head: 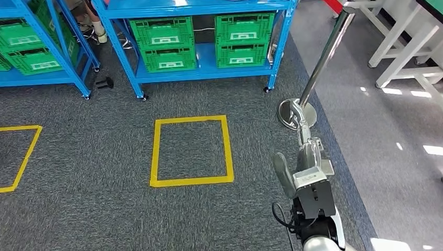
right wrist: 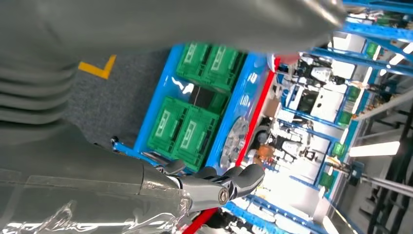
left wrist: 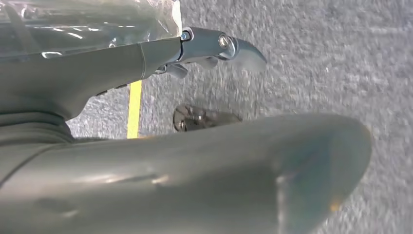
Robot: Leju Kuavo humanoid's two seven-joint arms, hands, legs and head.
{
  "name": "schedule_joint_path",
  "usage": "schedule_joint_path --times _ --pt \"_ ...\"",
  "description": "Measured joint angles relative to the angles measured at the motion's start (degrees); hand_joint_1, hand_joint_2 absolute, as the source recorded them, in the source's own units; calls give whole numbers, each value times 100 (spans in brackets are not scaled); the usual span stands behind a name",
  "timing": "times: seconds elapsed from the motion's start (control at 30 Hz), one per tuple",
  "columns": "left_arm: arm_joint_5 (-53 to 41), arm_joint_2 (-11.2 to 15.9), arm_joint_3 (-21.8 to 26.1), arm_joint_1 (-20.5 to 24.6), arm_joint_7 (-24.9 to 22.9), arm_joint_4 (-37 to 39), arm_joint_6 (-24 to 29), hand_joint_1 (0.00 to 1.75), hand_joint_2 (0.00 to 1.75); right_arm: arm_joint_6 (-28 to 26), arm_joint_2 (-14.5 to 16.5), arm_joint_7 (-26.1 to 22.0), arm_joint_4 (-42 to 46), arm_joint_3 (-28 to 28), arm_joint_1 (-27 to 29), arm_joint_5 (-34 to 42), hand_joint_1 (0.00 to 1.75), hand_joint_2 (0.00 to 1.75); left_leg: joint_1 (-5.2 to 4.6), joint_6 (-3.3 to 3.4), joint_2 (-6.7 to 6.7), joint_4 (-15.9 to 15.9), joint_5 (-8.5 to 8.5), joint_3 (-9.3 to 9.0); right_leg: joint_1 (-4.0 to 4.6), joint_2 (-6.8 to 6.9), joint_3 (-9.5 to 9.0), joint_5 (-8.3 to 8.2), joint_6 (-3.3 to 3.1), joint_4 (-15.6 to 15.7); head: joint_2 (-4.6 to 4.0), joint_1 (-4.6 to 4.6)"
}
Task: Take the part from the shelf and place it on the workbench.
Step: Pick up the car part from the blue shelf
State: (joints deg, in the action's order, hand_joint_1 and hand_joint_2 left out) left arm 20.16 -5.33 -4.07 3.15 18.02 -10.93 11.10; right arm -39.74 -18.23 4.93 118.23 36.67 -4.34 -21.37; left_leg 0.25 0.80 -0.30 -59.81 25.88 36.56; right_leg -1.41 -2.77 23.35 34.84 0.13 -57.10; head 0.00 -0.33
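– At the tips of the right hand's fingers (right wrist: 229,184), what do you make out?

– Nothing held. They reach out straight, well apart from the thumb, with the shelf, crates and the room behind them. The left hand's fingers (left wrist: 214,45) are the same: stretched out over grey carpet, spread from the thumb, with nothing between.

– And further back along the arms?

– From the head, the right hand (head: 302,137) shows edge-on, pointing forward and low, and its arm hangs near the body beside a shiny barrier post (head: 324,57). The left hand (left wrist: 195,146) faces the floor, with a strip of yellow tape past it, so I judge that arm hangs too.

– Where's the part?

– I can pick it out from the right wrist. The blue shelf (head: 203,73) stands ahead, past the yellow square (head: 190,181) on the floor, and it carries green crates (head: 162,34). The part lies above them, on the shelf's top board.

– So which step is this?

– The very start, I'd say: the approach, with the pick not yet begun. Next the robot should walk up to the shelf, probably stopping at the square, then raise an arm toward its top board. The white-legged tables (head: 402,63) on the right may be the workbench.
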Motion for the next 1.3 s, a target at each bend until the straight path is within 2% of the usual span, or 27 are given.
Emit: schedule_joint_path --times 0.07,0.1,0.13,0.2,0.23,0.27,0.3,0.37,0.4,0.43,0.47,0.53,0.6,0.63,0.7,0.77,0.8,0.83,0.9,0.93,0.97,1.03,1.1,1.2,1.23,1.27,1.3 --pt "5 1 -7 5 4 -8 1 0 0 -3 2 6 -2 -22 -4 -23 0 0 42 68 -24 226 121 -222 8 107 417 -208 64 -658 0 55" --pt "5 1 -10 -17 5 -7 -2 0 0 -4 2 8 -14 -31 -2 -26 0 0 54 83 -36 306 159 -343 6 165 675 -197 89 -1003 0 98" --pt "6 -1 -13 -50 2 -5 -5 0 0 -4 2 11 -28 -36 0 -25 0 0 58 94 -45 380 211 -475 5 205 919 -76 115 -1267 0 137" --pt "8 -1 -15 -124 -2 1 -5 0 0 -4 2 19 -59 -46 9 -21 0 0 59 92 -52 507 337 -761 3 231 1305 322 141 -1472 0 183" --pt "9 -1 -15 -145 -3 4 -3 0 0 -4 3 22 -70 -49 11 -21 0 0 60 85 -57 561 410 -914 3 236 1435 449 139 -1413 0 200" --pt "9 0 -16 -152 -3 5 -2 0 0 -4 3 23 -79 -52 13 -21 0 0 60 74 -63 607 488 -1069 4 240 1515 438 127 -1243 0 217" --pt "10 -1 -17 -152 -3 7 0 0 0 -4 3 24 -85 -54 19 -21 0 0 60 58 -68 643 578 -1224 6 246 1555 212 105 -959 0 237" --pt "11 -1 -23 -158 -3 13 -1 0 0 -4 3 25 -104 -56 44 -11 0 0 53 8 -77 684 765 -1461 22 279 1574 -607 43 -379 0 280" --pt "15 -2 -28 -159 -6 15 -1 0 0 -4 3 24 -116 -58 67 2 0 0 46 -34 -78 707 863 -1552 41 292 1562 -931 -1 -222 0 292" --pt "21 -2 -34 -155 -7 17 2 0 0 -3 4 17 -124 -61 82 15 0 0 41 -77 -75 712 920 -1639 58 289 1536 -1076 -49 -172 0 297" --pt "28 -1 -43 -138 -6 16 3 0 0 -3 6 7 -128 -63 87 27 0 0 37 -122 -73 675 928 -1713 72 276 1487 -1045 -97 -185 0 290" --pt "40 3 -61 -77 2 9 7 0 0 -2 17 -18 -120 -67 65 26 0 0 44 -185 -58 305 760 -1640 58 245 1290 -917 -189 -129 0 267" --pt "45 8 -82 -15 8 5 5 0 0 -2 28 -26 -117 -67 57 17 0 0 52 -228 -50 -432 618 -1238 40 245 1023 -797 -253 -30 0 203" --pt "45 8 -92 0 11 4 4 0 0 -2 31 -28 -118 -66 59 15 0 0 54 -244 -46 -769 685 -989 41 243 898 -740 -271 13 0 172" --pt "45 8 -106 -6 15 4 -5 0 0 -2 39 -27 -119 -63 61 14 0 0 54 -263 -43 -1142 1135 -510 43 210 661 -616 -286 81 0 119" --pt "46 8 -121 -25 39 4 -38 0 0 -1 46 -25 -120 -62 58 14 0 0 53 -247 -42 -1049 1520 -200 49 174 417 -456 -279 119 0 74" --pt "47 9 -130 -29 58 4 -58 0 0 -1 48 -23 -121 -61 55 14 0 0 48 -220 -42 -856 1473 -108 57 165 290 -369 -271 130 0 55" --pt "47 9 -138 -33 74 5 -73 0 0 0 50 -21 -122 -60 54 15 0 0 37 -175 -43 -585 1179 -47 64 160 170 -278 -260 140 0 38" --pt "44 25 -148 -69 92 14 -87 0 0 1 52 -18 -142 -55 52 16 0 0 -13 -68 -57 -122 293 33 82 138 -8 -99 -215 121 0 21" --pt "44 32 -150 -92 93 18 -89 0 0 1 52 -12 -157 -53 57 20 0 0 -39 -32 -62 -24 -21 47 82 122 -47 -20 -177 103 0 21" --pt "44 39 -152 -107 95 21 -90 0 0 2 52 -9 -168 -52 58 21 0 0 -63 -3 -67 -17 -148 55 78 106 -68 40 -134 93 0 22" --pt "46 40 -154 -78 99 13 -93 0 0 2 52 -7 -168 -55 47 22 0 0 -55 33 -65 -18 -110 28 64 112 -93 126 -60 114 0 23" --pt "45 46 -154 -17 110 -1 -114 0 0 1 52 -15 -157 -59 0 17 0 0 -17 77 -69 56 -88 -12 65 171 19 258 -3 -105 0 55" --pt "47 37 -161 12 114 -7 -166 0 0 0 52 -12 -161 -57 -28 18 0 0 6 120 -67 94 -32 -61 57 229 760 580 59 -1206 0 136" --pt "48 33 -163 8 112 -7 -178 0 0 -1 52 -7 -165 -56 -24 20 0 0 7 124 -66 92 -8 -80 53 233 998 574 71 -1473 0 154" --pt "49 31 -166 5 110 -7 -184 0 0 -1 52 -4 -169 -54 -22 21 0 0 9 121 -67 91 16 -106 48 236 1146 455 79 -1547 0 170" --pt "54 31 -167 4 108 -7 -189 0 0 -1 52 -2 -171 -54 -24 21 0 0 11 115 -70 88 41 -141 44 238 1184 223 80 -1395 0 186"
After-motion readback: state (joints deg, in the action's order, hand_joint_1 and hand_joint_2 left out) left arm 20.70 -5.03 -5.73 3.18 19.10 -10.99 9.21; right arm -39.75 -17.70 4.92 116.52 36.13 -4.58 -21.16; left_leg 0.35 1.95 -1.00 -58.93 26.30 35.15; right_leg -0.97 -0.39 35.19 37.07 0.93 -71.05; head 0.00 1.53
